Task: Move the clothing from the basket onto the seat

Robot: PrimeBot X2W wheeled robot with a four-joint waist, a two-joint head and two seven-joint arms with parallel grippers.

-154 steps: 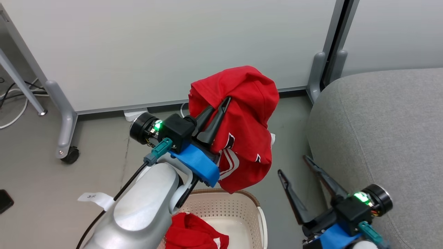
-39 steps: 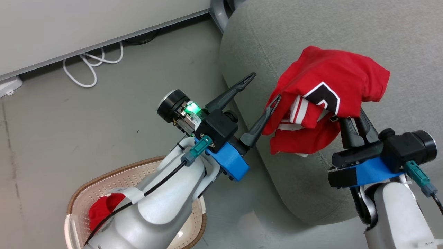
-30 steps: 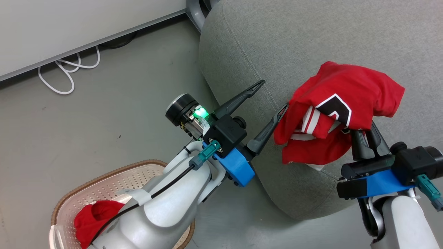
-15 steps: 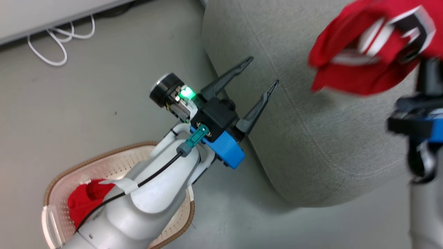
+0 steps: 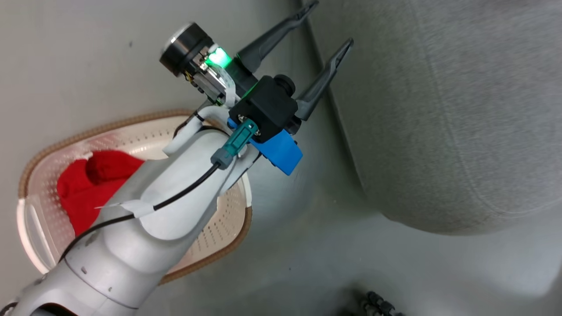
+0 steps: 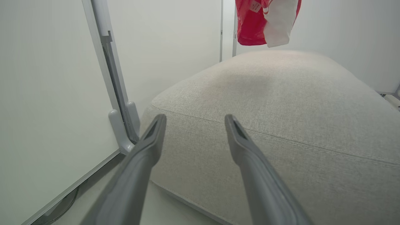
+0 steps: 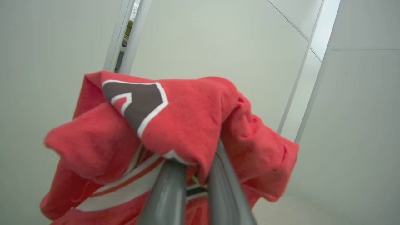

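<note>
You see a smooth grey floor (image 5: 307, 250) down low, and a small dark bumpy thing (image 5: 378, 305) lies at its near edge, too blurry to name. You also see a big pale panel (image 6: 47, 93) on a grey post (image 6: 109, 68) with a rounded foot (image 6: 120, 134). A dark cable (image 6: 67, 200) lies under the panel.

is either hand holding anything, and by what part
The right hand is shut on a red shirt, pinching a bunched fold; the left hand is open and empty.
</note>
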